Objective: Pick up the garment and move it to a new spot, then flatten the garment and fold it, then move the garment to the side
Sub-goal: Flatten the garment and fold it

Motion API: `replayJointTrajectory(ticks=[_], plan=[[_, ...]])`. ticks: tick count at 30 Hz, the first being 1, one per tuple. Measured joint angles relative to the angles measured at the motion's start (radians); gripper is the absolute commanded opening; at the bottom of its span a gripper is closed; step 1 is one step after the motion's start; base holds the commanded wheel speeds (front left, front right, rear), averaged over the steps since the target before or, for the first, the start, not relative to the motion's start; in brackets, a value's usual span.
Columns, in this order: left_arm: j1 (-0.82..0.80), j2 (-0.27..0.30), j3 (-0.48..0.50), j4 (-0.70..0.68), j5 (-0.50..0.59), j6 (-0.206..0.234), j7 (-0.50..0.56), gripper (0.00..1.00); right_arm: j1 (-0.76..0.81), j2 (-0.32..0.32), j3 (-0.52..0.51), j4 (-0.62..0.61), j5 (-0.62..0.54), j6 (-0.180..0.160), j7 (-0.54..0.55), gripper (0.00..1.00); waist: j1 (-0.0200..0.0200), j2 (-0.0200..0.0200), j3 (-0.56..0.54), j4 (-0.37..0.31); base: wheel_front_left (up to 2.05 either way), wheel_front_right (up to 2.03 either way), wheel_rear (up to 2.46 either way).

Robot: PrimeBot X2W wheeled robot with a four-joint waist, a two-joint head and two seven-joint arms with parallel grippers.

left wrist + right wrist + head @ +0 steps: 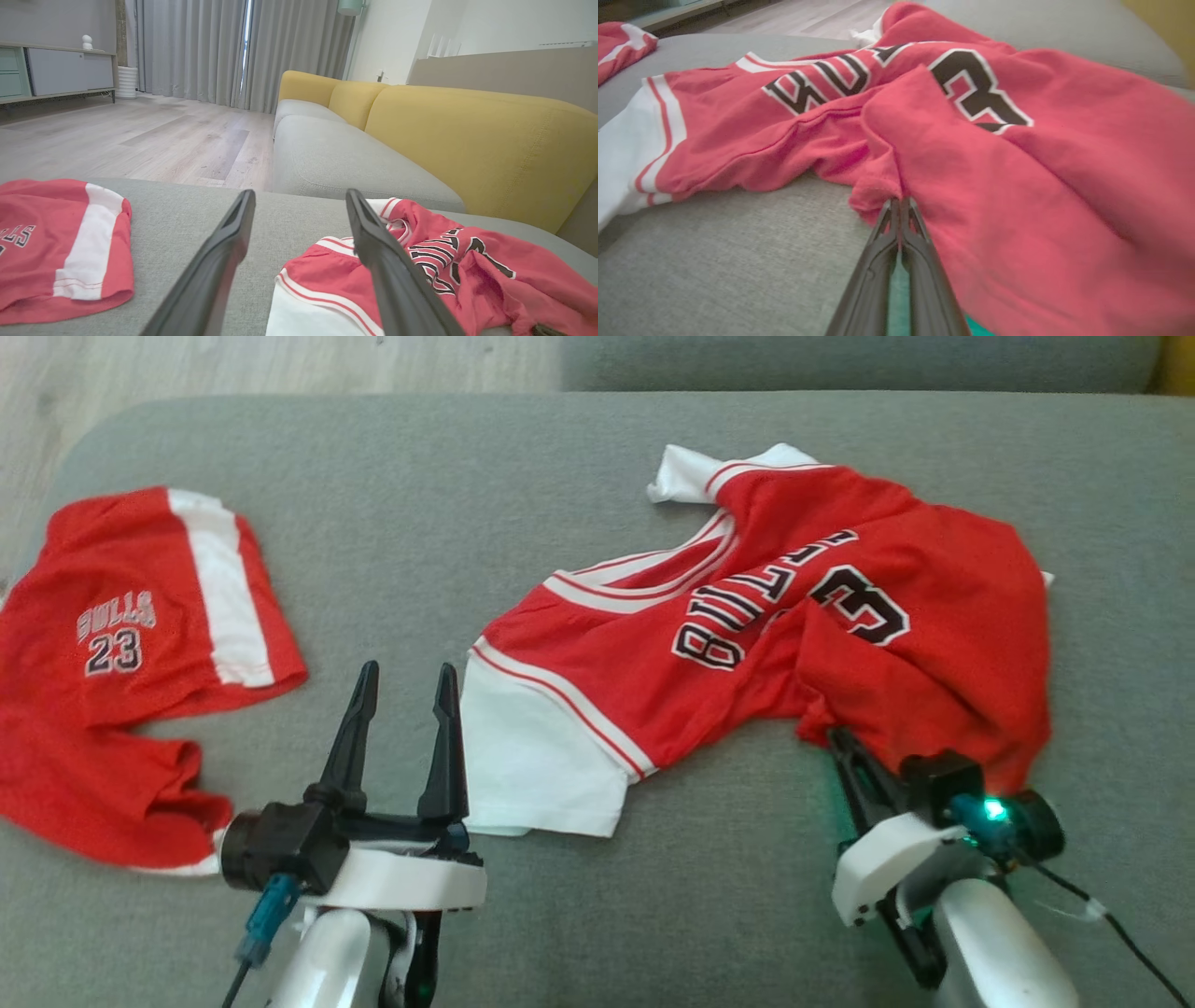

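Here the wide grey cushion [420, 523] carries the crumpled red jersey [934, 644] on its right half, with the red shorts [121, 709] lying well apart at the left. The right claw [900, 203] is pinched shut on a fold at the jersey's near edge. The left claw [408, 672] stands wide open, holding nothing, just beside the white sleeve. The pickup looks to be in hand, and the next move calls for pulling that fold out along the cushion to spread the jersey flat.
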Motion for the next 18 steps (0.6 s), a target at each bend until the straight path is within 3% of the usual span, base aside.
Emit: replayJointTrajectory(ticks=[9, 18], plan=[[0.015, 0.000, 0.026, 0.000, 0.000, 0.007, 0.000, 1.00, 0.115, 0.001, -0.138, -0.108, -0.024, 0.000, -0.016, 0.00, -0.0001, 0.0000, -0.047, -0.077, 0.00, 0.00, 0.00], [0.031, 0.000, 0.038, -0.002, -0.012, 0.007, 0.000, 1.00, 0.289, 0.001, -0.309, -0.355, -0.123, 0.000, 0.118, 0.00, -0.0001, 0.0000, -0.107, -0.161, 0.00, 0.00, 0.00]])
